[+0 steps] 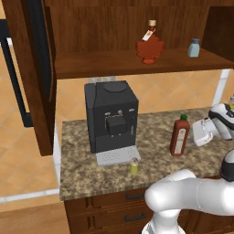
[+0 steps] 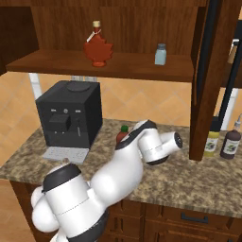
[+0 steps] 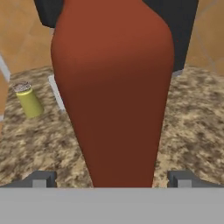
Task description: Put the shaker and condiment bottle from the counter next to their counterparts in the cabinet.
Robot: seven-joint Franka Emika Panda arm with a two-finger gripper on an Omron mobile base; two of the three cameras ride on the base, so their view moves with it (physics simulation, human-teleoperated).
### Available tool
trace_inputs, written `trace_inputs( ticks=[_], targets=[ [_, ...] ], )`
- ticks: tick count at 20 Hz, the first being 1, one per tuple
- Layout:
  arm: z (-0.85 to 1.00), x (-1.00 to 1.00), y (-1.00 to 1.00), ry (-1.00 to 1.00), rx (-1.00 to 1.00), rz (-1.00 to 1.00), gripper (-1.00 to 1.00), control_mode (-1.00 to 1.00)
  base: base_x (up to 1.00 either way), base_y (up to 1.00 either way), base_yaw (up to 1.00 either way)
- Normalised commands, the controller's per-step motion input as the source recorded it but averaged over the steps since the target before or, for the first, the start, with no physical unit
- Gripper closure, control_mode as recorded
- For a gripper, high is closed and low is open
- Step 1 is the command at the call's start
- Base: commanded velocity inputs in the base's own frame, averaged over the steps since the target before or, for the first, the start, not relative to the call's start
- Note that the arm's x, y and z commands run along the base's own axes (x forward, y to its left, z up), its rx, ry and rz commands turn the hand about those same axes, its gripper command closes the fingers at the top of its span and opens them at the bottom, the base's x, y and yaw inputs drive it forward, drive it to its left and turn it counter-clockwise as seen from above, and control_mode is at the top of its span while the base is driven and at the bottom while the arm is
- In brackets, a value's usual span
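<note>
condiment bottle point(image 3: 111, 92) between spread fingers point(image 3: 41, 179), seemingly not yet pinched.

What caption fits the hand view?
Open gripper straddling the red bottle on the counter, shaker and coffee machine behind.

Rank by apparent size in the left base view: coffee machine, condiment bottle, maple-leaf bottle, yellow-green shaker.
1. coffee machine
2. condiment bottle
3. maple-leaf bottle, close to the condiment bottle in size and farther from the camera, so unsure
4. shaker
</note>
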Motion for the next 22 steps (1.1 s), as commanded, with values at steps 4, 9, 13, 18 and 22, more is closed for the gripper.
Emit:
trace_inputs(
  ticks=[4,9,13,18,22],
  targets=[
    [0.0,0.05,0.0,0.0,0.0,0.04,-1.0,-1.0,0.0,0.0,0.0],
    [0.01,-0.09,0.03,-0.06,0.0,0.0,-1.0,-1.0,0.0,0.0,0.0],
    [0.08,-0.06,0.24,-0.12,0.0,0.0,-1.0,-1.0,0.0,0.0,0.0],
    [0.0,0.11,0.05,-0.06,0.0,0.0,-1.0,-1.0,0.0,0.0,0.0],
    [0.0,0.0,0.0,-0.06,0.0,0.0,-1.0,-1.0,0.0,0.0,0.0]
  ],
)
